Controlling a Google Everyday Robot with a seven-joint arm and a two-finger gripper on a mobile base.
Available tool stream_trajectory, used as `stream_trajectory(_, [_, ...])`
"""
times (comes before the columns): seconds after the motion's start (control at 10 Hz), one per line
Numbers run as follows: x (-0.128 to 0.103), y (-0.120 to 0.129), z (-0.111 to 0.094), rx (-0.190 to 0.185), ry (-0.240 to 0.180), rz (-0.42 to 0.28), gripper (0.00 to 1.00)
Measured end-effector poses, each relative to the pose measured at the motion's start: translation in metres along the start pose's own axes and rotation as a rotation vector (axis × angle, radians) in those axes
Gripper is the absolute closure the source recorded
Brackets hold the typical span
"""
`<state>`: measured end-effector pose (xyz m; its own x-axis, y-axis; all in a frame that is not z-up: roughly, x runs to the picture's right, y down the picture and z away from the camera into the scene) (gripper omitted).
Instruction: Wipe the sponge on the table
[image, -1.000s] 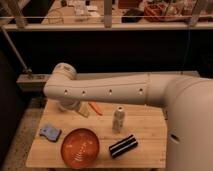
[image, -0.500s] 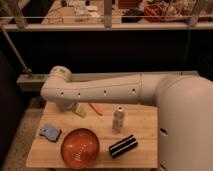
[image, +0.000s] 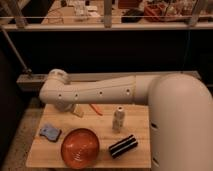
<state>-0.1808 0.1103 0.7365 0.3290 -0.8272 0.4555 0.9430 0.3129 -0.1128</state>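
The sponge (image: 50, 132), a small flat light-blue pad, lies on the left side of the bamboo-wood table (image: 139, 131), just left of the orange plate. My white arm (image: 100, 92) reaches from the right across the back of the table and bends at its elbow on the far left. Only a pale part of the gripper (image: 77, 110) shows under the forearm, above the table's back left area. It is behind and to the right of the sponge and not touching it.
A round orange plate (image: 80, 148) sits at the front centre, with a black-and-white striped block (image: 123, 146) to its right. A small white bottle (image: 118, 120) stands mid-table. A thin orange stick (image: 95, 109) lies near the back. My white body (image: 182, 125) fills the right side.
The arm's elbow has shifted a little to the left and lowered slightly. The sponge and the other things on the table have not moved.
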Motion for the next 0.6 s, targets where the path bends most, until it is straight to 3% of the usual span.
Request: stream_trajectory(0.6, [-0.015,-0.020,0.031,0.024,-0.021,-0.056,0.20])
